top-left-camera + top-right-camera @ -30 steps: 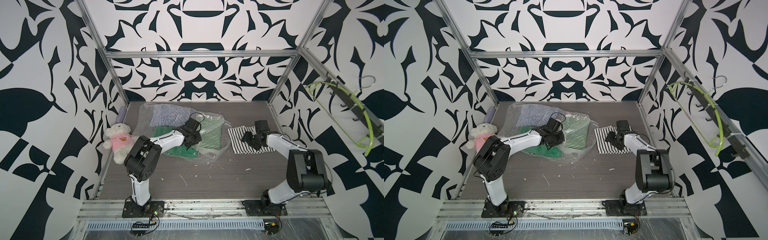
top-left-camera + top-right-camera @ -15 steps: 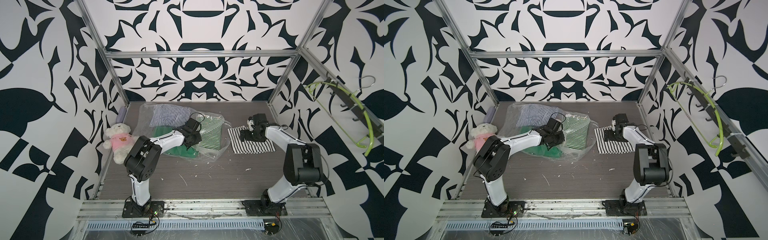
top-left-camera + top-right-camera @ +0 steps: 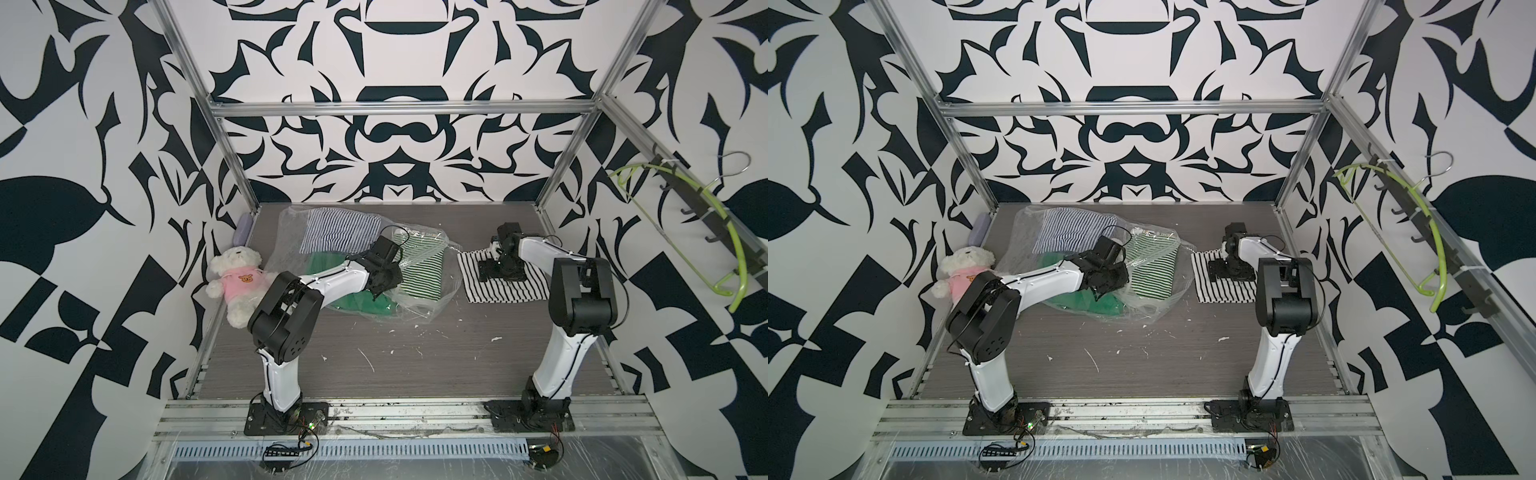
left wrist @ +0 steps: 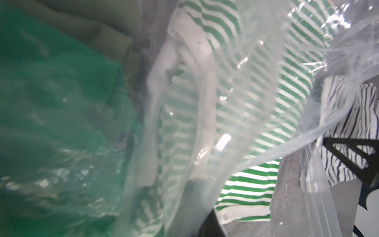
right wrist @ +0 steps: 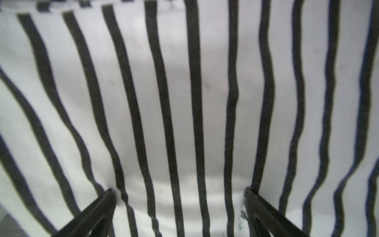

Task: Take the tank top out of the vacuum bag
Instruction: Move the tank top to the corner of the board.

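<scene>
The clear crinkly vacuum bag (image 3: 419,301) (image 3: 1154,309) lies at the back left of the table. Inside it are a green-and-white striped garment (image 3: 419,270), a solid green one (image 3: 357,301) and a blue-striped one (image 3: 336,232). My left gripper (image 3: 384,286) (image 3: 1111,282) (image 4: 203,221) is shut on a fold of the bag's plastic (image 4: 205,123). The black-and-white striped tank top (image 3: 513,291) (image 3: 1225,293) (image 5: 178,92) lies flat on the table, right of the bag and outside it. My right gripper (image 3: 498,270) (image 3: 1229,270) (image 5: 178,190) is open, its fingertips resting on the top.
A white teddy bear in a pink shirt (image 3: 239,278) leans at the left edge, with a purple object (image 3: 242,228) behind it. A green hanger (image 3: 673,232) hangs on the right wall's rail. White scraps (image 3: 365,357) dot the front of the table.
My right gripper's jaws have spread wide over the striped top, and that arm's elbow has swung toward the back. The left arm and the bag have not moved.
</scene>
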